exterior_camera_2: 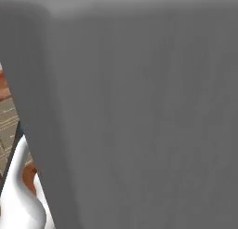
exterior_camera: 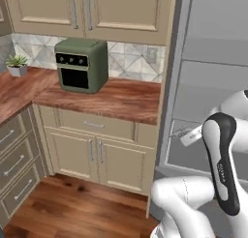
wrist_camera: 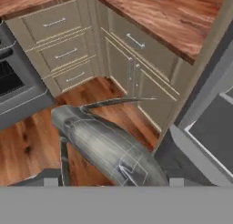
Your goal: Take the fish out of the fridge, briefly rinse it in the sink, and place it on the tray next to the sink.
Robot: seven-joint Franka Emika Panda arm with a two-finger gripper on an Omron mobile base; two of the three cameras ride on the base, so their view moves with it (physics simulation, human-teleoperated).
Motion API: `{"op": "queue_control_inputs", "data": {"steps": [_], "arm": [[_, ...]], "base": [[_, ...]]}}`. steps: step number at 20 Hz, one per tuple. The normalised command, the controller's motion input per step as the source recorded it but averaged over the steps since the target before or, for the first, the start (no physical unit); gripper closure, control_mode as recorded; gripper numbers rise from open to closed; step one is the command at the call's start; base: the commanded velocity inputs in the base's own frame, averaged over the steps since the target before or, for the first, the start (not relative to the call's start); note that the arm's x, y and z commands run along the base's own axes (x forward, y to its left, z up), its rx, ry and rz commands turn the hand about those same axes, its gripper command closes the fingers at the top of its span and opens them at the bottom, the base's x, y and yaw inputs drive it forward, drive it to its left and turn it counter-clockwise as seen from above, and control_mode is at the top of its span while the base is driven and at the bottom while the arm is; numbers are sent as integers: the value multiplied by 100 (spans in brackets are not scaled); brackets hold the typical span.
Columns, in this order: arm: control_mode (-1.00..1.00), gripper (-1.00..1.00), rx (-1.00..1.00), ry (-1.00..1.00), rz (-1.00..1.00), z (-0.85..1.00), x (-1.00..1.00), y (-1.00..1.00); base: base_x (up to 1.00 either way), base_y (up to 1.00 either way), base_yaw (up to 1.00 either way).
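- The fish [wrist_camera: 107, 148] lies close under the hand camera, silvery-grey with darker mottling, stretching from the upper left down toward the lower middle of the hand view.
- A thin fin or spine juts from its upper side and points right, toward the cabinet doors.
- The gripper is clamped on the fish, which sits between the jaws.
- Beyond the fish, well below the hand, is a wooden floor [wrist_camera: 27, 148], red-brown.
- Ahead of the hand stands a run of beige cabinets [wrist_camera: 136, 77] with silver handles, topped by a wooden counter [wrist_camera: 182, 18].
- To the right of the hand is the fridge [wrist_camera: 209, 127], its grey edge and pale interior showing; in the left base view its open pale grey interior [exterior_camera: 208, 77] sits right of the counter, with the arm's white and dark links in front of it.
- At the left edge of the hand view a dark oven front [wrist_camera: 13, 86] shows.
- In the left base view a green toaster oven [exterior_camera: 81, 64] stands on the counter, a small potted plant [exterior_camera: 17, 65] well to its left.
- A flat grey panel [exterior_camera_2: 139, 111] stands very close to the right base camera.
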Motion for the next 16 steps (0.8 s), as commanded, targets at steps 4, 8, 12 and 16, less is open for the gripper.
{"op": "queue_control_inputs", "data": {"steps": [4, 8, 12, 16], "arm": [[100, 100, 0, 0, 0, 0, 0, 0], [100, 100, 0, 0, 0, 0, 0, 0], [100, 100, 0, 0, 0, 0, 0, 0], [100, 100, 0, 0, 0, 0, 0, 0]], "base": [[8, 52, 81], [35, 59, 69], [9, 43, 80], [-3, 25, 94]]}}
